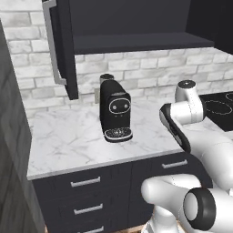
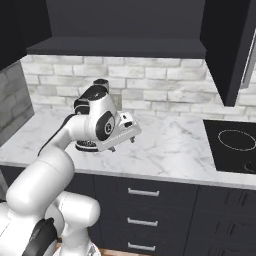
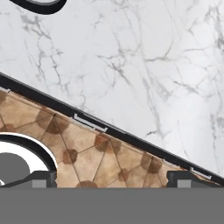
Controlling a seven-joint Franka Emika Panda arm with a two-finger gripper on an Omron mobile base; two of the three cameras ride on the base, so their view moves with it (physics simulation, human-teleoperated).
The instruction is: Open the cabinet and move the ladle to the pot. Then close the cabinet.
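1. The cabinet [image 1: 132, 27] is seen mounted on the brick wall above the marble counter [image 1: 68, 136]; both of its doors are swung outward, the left door [image 1: 61, 45] with its silver bar handle [image 1: 52, 45] seen edge-on in the left base view.
2. The cabinet interior is seen as dark; no contents can be made out.
3. The gripper [image 3: 111, 178] is held above the counter's front edge, facing down; its fingertips [image 3: 43, 178] are spread wide, nothing between them.
4. A black coffee machine [image 1: 115, 110] is seen standing on the counter, near the wall.
5. A black cooktop [image 2: 235, 145] is set into the counter to the right.
6. Base drawers [image 2: 142, 192] with short handles are seen below the counter.
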